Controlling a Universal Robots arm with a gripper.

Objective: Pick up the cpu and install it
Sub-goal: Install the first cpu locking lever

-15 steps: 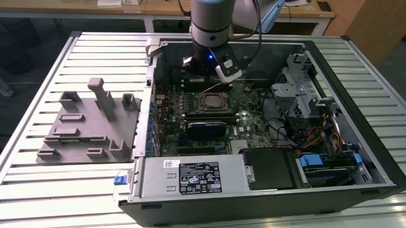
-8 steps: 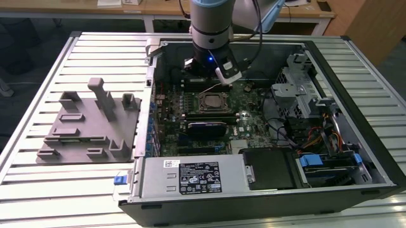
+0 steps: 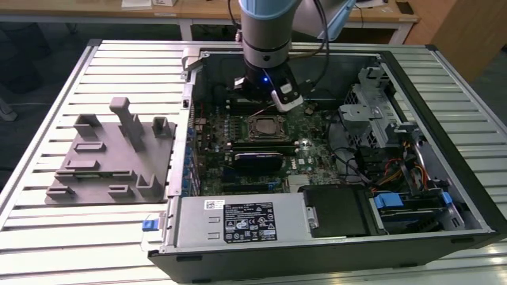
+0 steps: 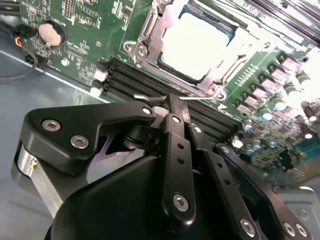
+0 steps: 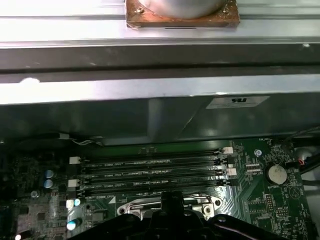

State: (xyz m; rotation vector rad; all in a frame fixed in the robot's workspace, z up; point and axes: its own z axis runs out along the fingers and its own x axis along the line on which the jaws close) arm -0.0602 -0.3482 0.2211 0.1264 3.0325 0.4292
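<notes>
The cpu (image 4: 196, 42) lies flat in its socket on the green board (image 3: 317, 139), inside the open computer case (image 3: 443, 89). Its top is shiny and white-silver. A metal frame (image 4: 145, 35) goes all around it. In the exterior view the cpu (image 3: 265, 126) is near the middle of the board, a bit toward the far side.

The gripper (image 4: 173, 104) hangs just above the board, right beside the socket on its far side. Its jaws are pressed close together, with almost no gap. A thin wire bar (image 4: 202, 98) runs past the tips. I cannot tell if the jaws pinch it. The gripper does not hold the cpu. In the exterior view the gripper (image 3: 260, 108) points down from the grey arm (image 3: 267, 35), and a small blue light (image 3: 264, 76) glows on it.

Long black slots (image 5: 150, 170) lie in a row between the socket and the far wall of the case. A round silver battery (image 5: 276, 173) sits on the board near them.

On the exterior view's left, a grey tray (image 3: 87, 172) with tall posts rests on the ribbed metal table (image 3: 47, 237), well apart from the cpu. A silver box (image 3: 237, 221) with a big label fills the near side of the case.
</notes>
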